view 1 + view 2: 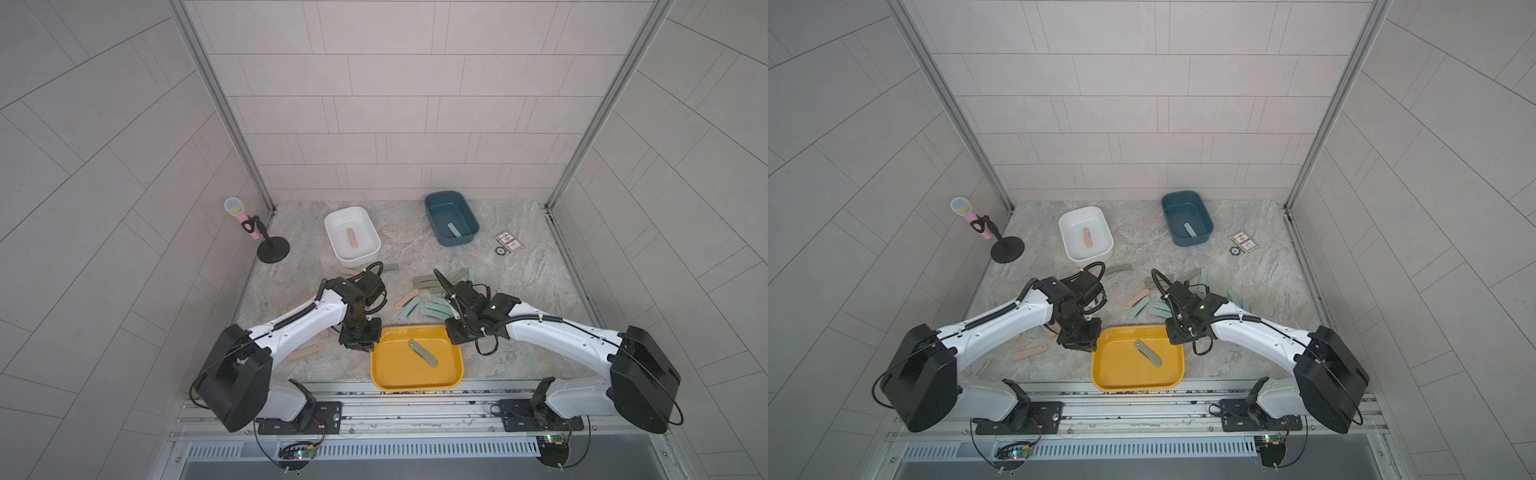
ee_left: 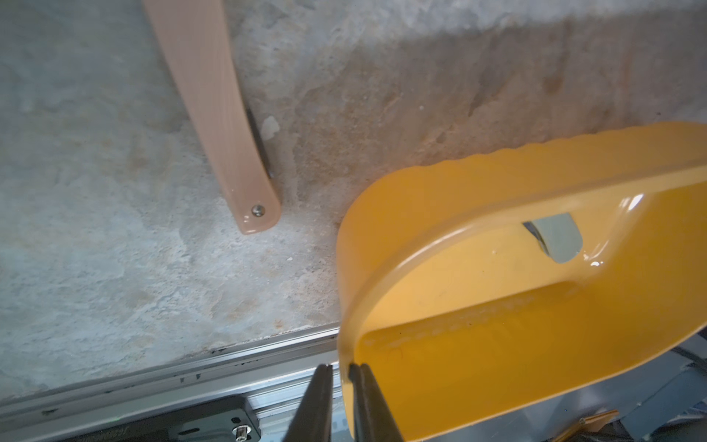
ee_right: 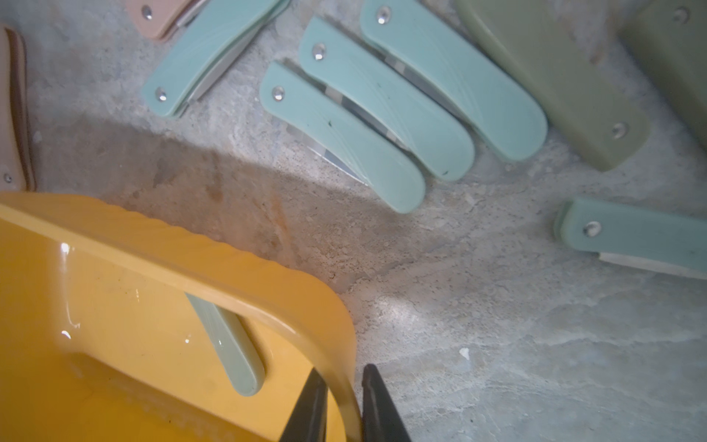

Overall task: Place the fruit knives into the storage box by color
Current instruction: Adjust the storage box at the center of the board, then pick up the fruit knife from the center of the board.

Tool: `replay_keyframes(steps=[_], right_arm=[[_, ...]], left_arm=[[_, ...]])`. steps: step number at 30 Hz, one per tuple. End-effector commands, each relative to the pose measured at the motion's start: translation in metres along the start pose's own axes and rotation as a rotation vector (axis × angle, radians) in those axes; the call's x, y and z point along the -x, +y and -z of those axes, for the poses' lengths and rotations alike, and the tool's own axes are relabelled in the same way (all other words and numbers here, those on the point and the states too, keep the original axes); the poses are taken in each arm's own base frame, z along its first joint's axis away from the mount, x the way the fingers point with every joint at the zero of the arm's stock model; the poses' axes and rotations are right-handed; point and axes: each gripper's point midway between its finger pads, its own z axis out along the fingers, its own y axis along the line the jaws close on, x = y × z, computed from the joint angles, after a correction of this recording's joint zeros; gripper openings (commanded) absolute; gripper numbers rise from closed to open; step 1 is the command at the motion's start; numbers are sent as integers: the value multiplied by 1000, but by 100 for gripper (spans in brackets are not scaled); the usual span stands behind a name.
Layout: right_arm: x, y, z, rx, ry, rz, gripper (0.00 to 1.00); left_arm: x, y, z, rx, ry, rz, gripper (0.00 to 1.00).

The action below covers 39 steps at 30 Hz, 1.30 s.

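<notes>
Knives (image 1: 432, 312) strewn mid-worktop (image 1: 532, 299), olive knife (image 1: 423, 353) already in tray (image 1: 395, 370) at 6 o'clock. Left fingers (image 2: 317, 405) and right fingers (image 3: 378, 409) clamped on tray rim, 10 and 2 o'clock corners. Probably for a level, two-handed reposition.

Back wall: I see pale grey tiled panelling (image 1: 395, 104), its seams forming long rectangles.
Side walls: the same tiling on the left (image 1: 104, 166) and the right (image 1: 685, 166), angled inward.
Corner posts: metal profiles (image 1: 220, 104) rise where the back meets the sides.
Worktop: mottled grey-beige stone pattern (image 1: 519, 291), matte and pitted up close.
Front edge: an aluminium rail (image 1: 415, 409), with a slotted grille (image 1: 415, 449) below.
Light: diffuse and even; in my right wrist view a soft-edged shadow (image 3: 172, 153) lies on the stone.
</notes>
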Motion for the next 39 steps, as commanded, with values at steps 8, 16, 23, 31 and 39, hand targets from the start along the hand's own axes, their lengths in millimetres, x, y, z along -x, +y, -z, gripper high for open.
replay_keyframes(steps=[8,16,23,31,39], right_arm=[[22,-13,-3,-34,-7,-4,11],[36,-20,-7,-41,-17,4,11],[45,-19,7,-23,-40,21,27],[70,-22,46,-22,-100,55,49],[98,-13,66,-7,-152,91,68]], left_arm=[[31,-18,-4,-7,-47,-26,5],[43,-19,-4,11,-72,-28,3],[45,-8,4,59,-107,-26,27],[68,30,45,175,-155,-4,66],[90,52,31,221,-85,34,73]])
